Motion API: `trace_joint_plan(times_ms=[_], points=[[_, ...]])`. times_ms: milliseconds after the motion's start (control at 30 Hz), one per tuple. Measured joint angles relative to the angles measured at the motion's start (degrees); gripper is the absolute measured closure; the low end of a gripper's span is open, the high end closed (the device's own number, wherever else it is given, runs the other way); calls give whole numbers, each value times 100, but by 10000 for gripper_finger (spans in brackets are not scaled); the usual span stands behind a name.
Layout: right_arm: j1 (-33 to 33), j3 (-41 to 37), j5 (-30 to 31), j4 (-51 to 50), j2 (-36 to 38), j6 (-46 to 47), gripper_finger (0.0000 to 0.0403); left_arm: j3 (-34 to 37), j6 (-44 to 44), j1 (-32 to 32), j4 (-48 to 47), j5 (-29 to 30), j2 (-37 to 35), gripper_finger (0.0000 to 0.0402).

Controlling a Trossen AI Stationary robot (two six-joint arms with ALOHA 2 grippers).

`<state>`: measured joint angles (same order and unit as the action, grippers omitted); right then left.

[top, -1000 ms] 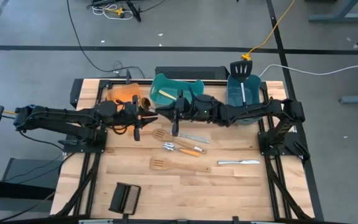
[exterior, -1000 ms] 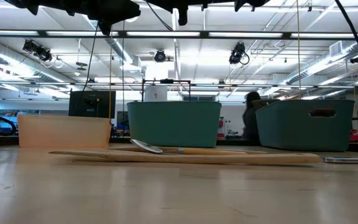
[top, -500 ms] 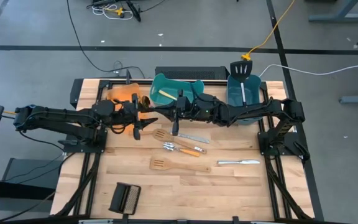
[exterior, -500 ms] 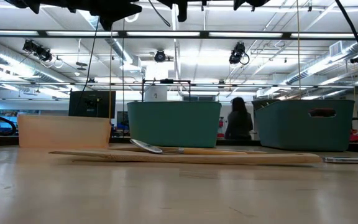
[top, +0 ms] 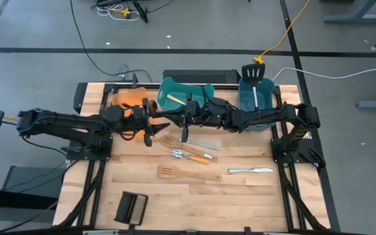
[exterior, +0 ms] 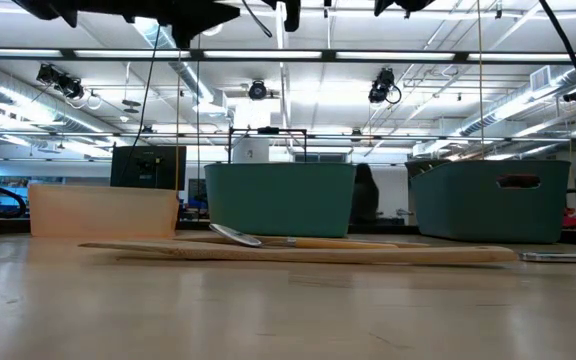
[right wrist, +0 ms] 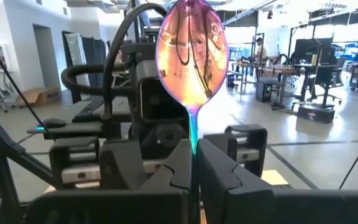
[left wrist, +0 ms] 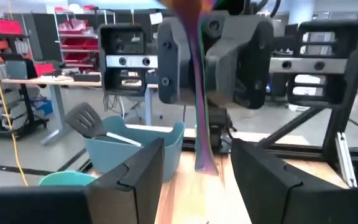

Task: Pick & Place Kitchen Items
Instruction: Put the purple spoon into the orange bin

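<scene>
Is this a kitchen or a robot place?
Probably a robot lab or workshop, not a kitchen: bare ceiling pipes, desks with screens, and red parts bins on racks fill the room.

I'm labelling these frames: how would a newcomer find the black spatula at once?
Start at the table's far edge, where three bins stand in a row. Take the teal bin nearest the right arm's base. The black spatula stands in it, slotted head poking over the far rim; the wooden spatulas lie flat on the table.
</scene>
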<state>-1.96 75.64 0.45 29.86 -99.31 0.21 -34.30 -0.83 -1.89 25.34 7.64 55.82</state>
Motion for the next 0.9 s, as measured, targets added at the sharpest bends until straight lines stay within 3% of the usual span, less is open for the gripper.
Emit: trace_joint_plan(times_ms=[300,900], points=[[0,0,-3,-23,0,17,386,-4,-1,-2,751,-2,506,211],[0,0,-2,-44,0,15,386,-7,-3,-1,1359,-2,910,226]])
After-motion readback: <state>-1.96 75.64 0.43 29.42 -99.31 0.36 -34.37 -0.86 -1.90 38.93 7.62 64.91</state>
